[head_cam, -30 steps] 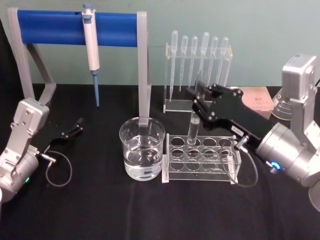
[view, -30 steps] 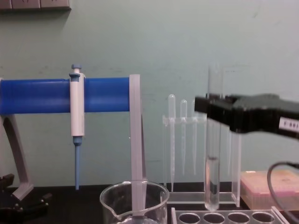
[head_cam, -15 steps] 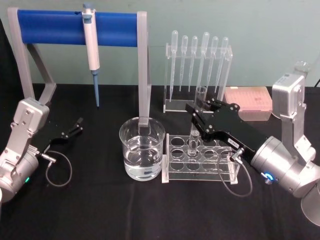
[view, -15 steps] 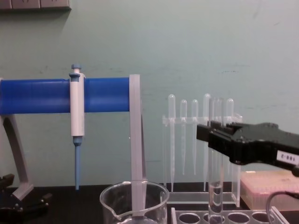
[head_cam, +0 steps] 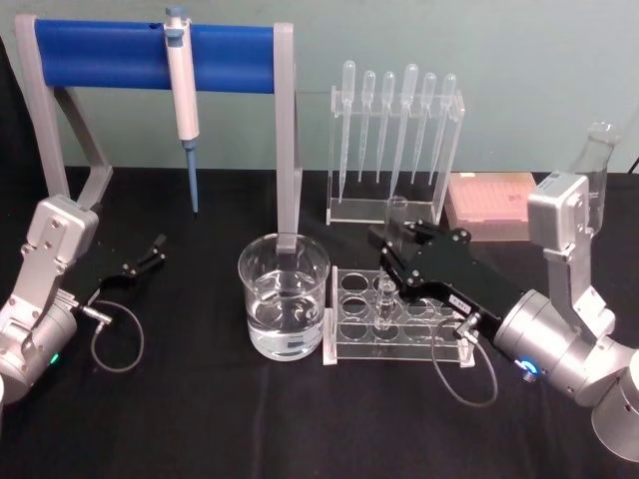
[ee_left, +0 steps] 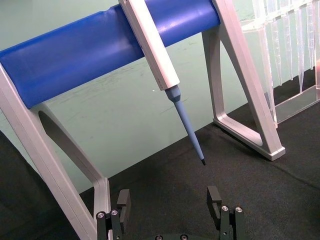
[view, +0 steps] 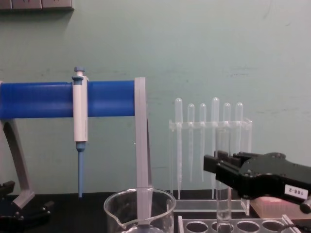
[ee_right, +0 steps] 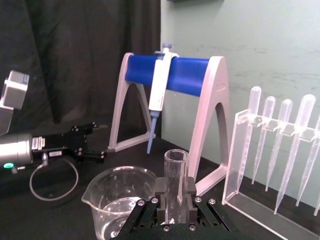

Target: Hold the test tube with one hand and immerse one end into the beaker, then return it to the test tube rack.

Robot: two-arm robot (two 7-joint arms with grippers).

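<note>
At far left, left gripper (head_cam: pixel 152 251): parked above the black table (head_cam: pixel 200 419), fingers apart, holding nothing. Behind it, blue-barred stand (head_cam: pixel 150 55) with hanging pipettor (head_cam: pixel 181 95). Centre, beaker (head_cam: pixel 284 296): part-filled with clear liquid, just left of the rack (head_cam: pixel 399 317). Right of centre, test tube (head_cam: pixel 385 289): upright, lower end in a far-row rack hole, clamped near its top between the fingers of the right gripper (head_cam: pixel 396 242), rim above them. Beyond, pipette holder (head_cam: pixel 394 140).

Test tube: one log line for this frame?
right gripper: shut on test tube | tube: upright, in rack hole | beaker: beside rack | left gripper: open, parked
</note>
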